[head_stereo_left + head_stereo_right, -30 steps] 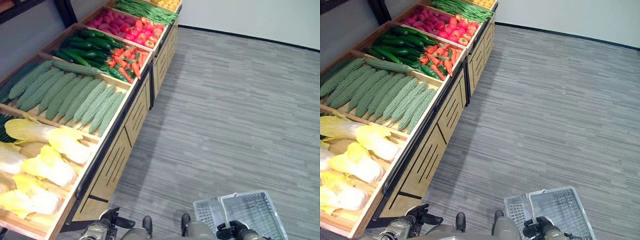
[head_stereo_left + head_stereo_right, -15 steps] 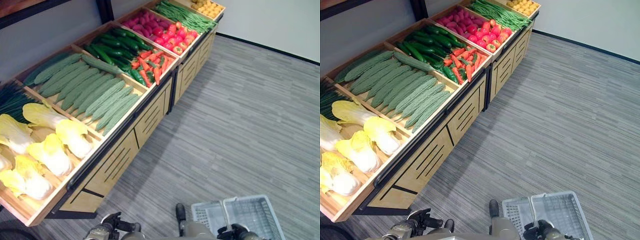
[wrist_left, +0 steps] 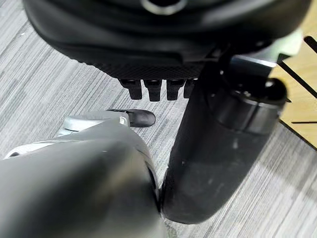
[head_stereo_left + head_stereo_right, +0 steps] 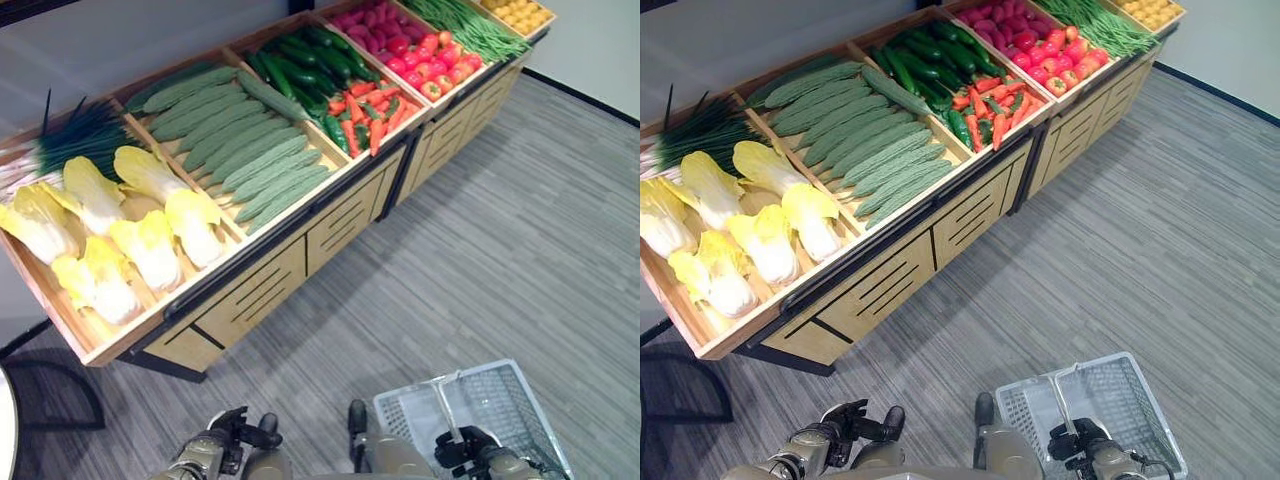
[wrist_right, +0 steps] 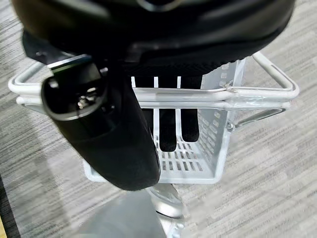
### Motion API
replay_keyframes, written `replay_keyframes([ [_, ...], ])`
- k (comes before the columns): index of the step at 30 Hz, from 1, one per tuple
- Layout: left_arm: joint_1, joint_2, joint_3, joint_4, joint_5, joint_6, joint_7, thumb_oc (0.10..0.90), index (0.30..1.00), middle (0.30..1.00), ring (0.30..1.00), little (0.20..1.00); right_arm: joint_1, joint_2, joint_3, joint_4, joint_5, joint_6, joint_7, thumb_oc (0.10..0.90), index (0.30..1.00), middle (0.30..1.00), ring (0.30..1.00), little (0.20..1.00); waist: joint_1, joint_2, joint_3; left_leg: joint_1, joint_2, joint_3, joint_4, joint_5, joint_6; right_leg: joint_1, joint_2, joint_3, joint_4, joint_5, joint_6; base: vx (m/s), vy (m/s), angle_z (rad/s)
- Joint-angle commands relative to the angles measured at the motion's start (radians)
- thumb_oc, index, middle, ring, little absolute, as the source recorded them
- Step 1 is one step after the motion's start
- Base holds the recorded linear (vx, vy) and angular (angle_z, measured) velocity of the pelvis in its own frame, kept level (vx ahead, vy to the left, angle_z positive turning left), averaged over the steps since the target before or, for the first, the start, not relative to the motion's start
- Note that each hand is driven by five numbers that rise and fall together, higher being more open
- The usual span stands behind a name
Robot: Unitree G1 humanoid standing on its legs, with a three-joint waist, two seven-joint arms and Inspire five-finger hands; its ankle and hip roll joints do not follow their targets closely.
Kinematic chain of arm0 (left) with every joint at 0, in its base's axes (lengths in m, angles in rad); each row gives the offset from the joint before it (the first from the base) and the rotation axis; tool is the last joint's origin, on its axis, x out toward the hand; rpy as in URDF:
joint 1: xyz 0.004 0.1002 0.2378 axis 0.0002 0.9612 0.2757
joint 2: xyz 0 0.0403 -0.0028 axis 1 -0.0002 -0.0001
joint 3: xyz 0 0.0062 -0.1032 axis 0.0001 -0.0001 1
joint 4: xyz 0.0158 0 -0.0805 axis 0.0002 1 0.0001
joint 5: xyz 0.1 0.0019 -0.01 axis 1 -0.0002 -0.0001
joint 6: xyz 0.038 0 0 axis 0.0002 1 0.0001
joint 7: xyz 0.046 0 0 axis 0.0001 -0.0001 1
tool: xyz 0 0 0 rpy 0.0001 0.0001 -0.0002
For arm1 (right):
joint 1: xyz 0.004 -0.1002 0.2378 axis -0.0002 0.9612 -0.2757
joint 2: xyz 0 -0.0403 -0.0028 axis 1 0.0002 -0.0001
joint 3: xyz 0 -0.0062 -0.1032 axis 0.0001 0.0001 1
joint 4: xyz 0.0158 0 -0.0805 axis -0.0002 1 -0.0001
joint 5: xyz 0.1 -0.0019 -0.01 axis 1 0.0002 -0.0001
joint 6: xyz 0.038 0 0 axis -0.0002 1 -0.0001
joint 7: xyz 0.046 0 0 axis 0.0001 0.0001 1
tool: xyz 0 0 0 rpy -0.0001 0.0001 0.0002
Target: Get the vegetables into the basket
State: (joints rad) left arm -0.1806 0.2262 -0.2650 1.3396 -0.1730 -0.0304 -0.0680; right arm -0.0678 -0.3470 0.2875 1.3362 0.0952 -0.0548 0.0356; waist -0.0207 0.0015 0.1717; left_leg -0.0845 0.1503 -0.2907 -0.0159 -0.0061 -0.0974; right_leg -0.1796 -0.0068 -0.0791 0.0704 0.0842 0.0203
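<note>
The vegetables lie in a long wooden stand (image 4: 250, 300): yellow-white cabbages (image 4: 150, 250), pale ridged gourds (image 4: 245, 150), dark cucumbers (image 4: 300, 55), carrots and peppers (image 4: 370, 105), tomatoes (image 4: 435, 70) and green beans (image 4: 465, 25). A white plastic basket (image 4: 500, 400) hangs low at the lower right with nothing in it. My right hand (image 5: 167, 129) is curled round its wire handle (image 5: 247, 91) and also shows in the left eye view (image 4: 468, 452). Low at the lower left, my left hand (image 4: 235, 440) is far from the stand, fingers (image 3: 153, 89) spread, holding nothing.
Green onions (image 4: 80, 135) lie at the stand's left end and yellow fruit (image 4: 515, 12) at its far right end. Grey striped floor (image 4: 480, 230) stretches between me and the stand. A dark chair frame (image 4: 50, 400) stands at the lower left.
The camera has swung, so the stand now lies across the upper picture with its left end in view. Both hands keep their places, and the basket still hangs from the right hand.
</note>
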Motion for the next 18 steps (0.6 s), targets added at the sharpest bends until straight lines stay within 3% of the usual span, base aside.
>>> replay_keyframes([
  [1,-0.017,0.047,0.004,0.013,0.015,-0.006,0.002,0.9,1.0,1.0,1.0,1.0,0.026,0.03,0.011,-0.002,0.022,0.004,0.012,0.4,0.3,0.3,0.3,0.3,-0.004,-0.076,-0.004,0.081,-0.046,0.013,-0.011,0.011,-0.014,-0.005,-0.089,0.053,0.064,-0.054,0.12,0.0,0.0,0.28],
  [6,-0.017,0.047,0.004,0.013,0.015,-0.006,0.002,0.9,1.0,1.0,1.0,1.0,0.026,0.03,0.011,-0.002,0.022,0.004,0.012,0.4,0.3,0.3,0.3,0.3,-0.004,-0.076,-0.004,0.081,-0.046,0.013,-0.011,0.011,-0.014,-0.005,-0.089,0.053,0.064,-0.054,0.12,0.01,0.063,-0.02],
  [7,0.009,0.007,0.01,-0.012,0.031,-0.012,-0.013,0.9,1.0,1.0,1.0,1.0,0.021,0.024,-0.016,0.016,-0.008,0.015,0.021,0.4,0.3,0.3,0.3,0.3,-0.039,-0.077,-0.02,0.061,-0.052,0.515,0.038,-0.005,0.03,0.071,-0.178,-0.001,-0.001,-0.016,0.153,0.1,0.514,0.04],
  [8,0.018,0.02,0.024,-0.01,0.029,-0.013,-0.012,0.9,1.0,1.0,1.0,1.0,0.015,0.035,-0.001,0.008,-0.025,0.02,0.023,0.4,0.3,0.3,0.3,0.3,-0.013,-0.097,-0.014,0.075,-0.086,0.505,0.047,-0.035,0.058,0.067,-0.203,0.021,0.016,-0.001,0.172,0.1,0.557,0.25],
  [13,0.022,0.038,0.037,-0.005,0.03,-0.01,-0.012,0.9,1.0,1.0,1.0,1.0,0.009,0.041,0.007,0.003,-0.037,0.022,0.024,0.4,0.3,0.3,0.3,0.3,0.014,-0.109,-0.004,0.08,-0.12,0.473,0.061,-0.063,0.09,0.043,-0.216,0.038,0.104,0.019,0.194,0.02,0.143,0.09],
  [16,0.025,0.045,0.037,-0.004,0.033,-0.009,-0.012,0.9,1.0,1.0,1.0,1.0,0.01,0.043,0.008,-0.002,-0.032,0.02,0.026,0.4,0.3,0.3,0.3,0.3,0.015,-0.11,0.005,0.092,-0.128,0.455,0.062,-0.067,0.103,0.016,-0.215,0.067,0.193,0.059,0.206,0.02,0.083,0.1],
  [17,0.021,0.051,0.032,-0.001,0.037,-0.006,-0.013,0.9,1.0,1.0,1.0,1.0,0.006,0.043,0.005,-0.008,-0.022,0.018,0.027,0.4,0.3,0.3,0.3,0.3,0.01,-0.107,0.014,0.107,-0.134,0.429,0.06,-0.072,0.106,-0.011,-0.205,0.108,0.232,0.082,0.207,0.11,0.067,0.15],
  [18,0.022,0.053,0.032,0.0,0.04,-0.007,-0.013,0.9,1.0,1.0,1.0,1.0,0.005,0.042,0.007,-0.01,-0.021,0.016,0.029,0.4,0.3,0.3,0.3,0.3,0.006,-0.109,0.013,0.115,-0.14,0.416,0.059,-0.077,0.105,-0.02,-0.203,0.124,0.203,0.086,0.203,0.14,0.029,0.15],
])
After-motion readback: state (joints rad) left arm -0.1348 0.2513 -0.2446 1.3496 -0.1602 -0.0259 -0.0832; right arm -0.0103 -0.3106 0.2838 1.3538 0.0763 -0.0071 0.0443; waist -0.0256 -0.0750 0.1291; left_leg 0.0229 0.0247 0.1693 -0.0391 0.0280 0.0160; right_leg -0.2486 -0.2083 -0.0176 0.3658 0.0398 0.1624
